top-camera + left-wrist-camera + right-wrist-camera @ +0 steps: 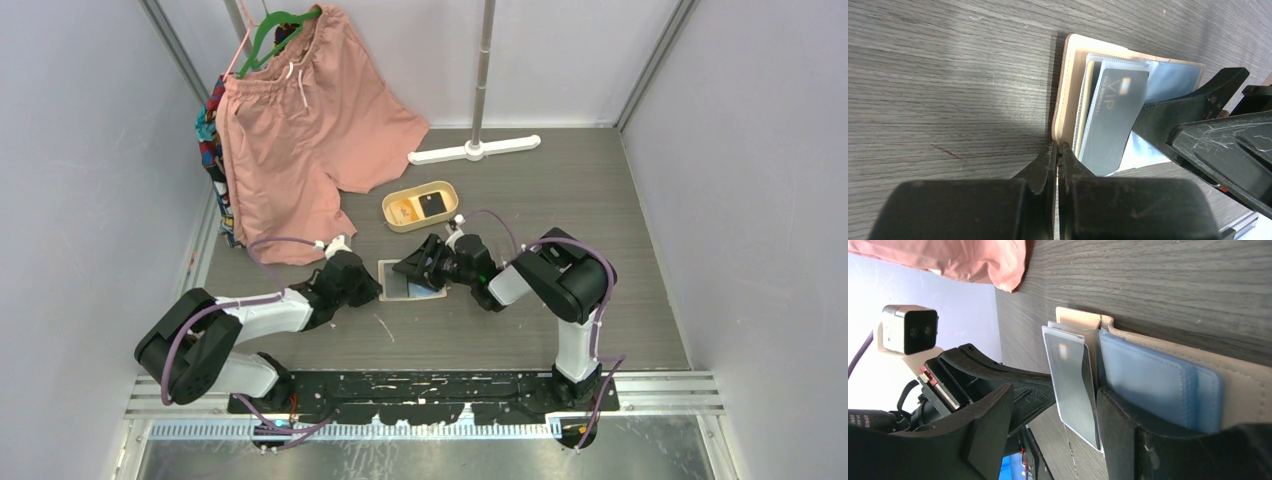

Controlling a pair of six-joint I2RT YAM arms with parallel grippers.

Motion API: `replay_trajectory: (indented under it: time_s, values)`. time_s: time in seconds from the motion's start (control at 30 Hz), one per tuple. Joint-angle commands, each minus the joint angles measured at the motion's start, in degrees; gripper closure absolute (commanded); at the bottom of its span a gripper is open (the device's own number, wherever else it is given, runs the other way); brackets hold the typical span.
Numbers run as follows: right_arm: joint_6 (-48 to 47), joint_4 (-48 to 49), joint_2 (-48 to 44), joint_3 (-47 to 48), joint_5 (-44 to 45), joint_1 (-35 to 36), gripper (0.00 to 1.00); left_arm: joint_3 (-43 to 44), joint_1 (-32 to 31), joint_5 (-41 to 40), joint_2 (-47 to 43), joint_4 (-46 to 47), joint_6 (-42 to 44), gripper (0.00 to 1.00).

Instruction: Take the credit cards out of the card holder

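Note:
The beige card holder [396, 280] lies open on the table, with blue pockets [1148, 380] and clear sleeves inside. A grey credit card [1113, 115] marked VIP sticks up out of a sleeve. My right gripper [1055, 392] is open around this card [1073, 380]. One finger [1118, 430] touches the card's face and the other finger [983, 425] stands well away from it. My left gripper [1058, 150] is shut, its tips at the holder's [1070, 90] near corner. In the top view the right [415, 268] gripper is over the holder and the left is at its left edge.
An oval tan tray [448, 190] behind the holder has an orange card [403, 210] and a black card [433, 203] in it. Pink shorts [300, 120] hang at the back left. A white stand base [475, 150] sits at the back.

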Motion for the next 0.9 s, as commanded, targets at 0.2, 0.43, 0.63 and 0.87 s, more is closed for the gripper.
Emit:
replay_trajectory:
  time_s: [0.2,0.43,0.63,0.87]
  values:
    - [-7.81,-20.22,-0.88,7.64,-15.31,5.77,0.26,-0.04,-0.75,2.77,2.88,-0.27,0.66,1.00]
    - [-5.89,-13.17,0.69,7.44,-21.13,6.79,0.26,0.03,-0.70,2.89,3.06,-0.41,0.82,1.00]
    - [4.85,6.12,3.37,4.95,-27.31,6.78,0.27,-0.21,-0.70,2.98,3.01,-0.33,0.72,1.00]
    - [1.09,-2.07,1.97,5.71,-25.41,7.03,0.34,0.00,-0.70,3.33,3.45,-0.15,0.73,1.00]
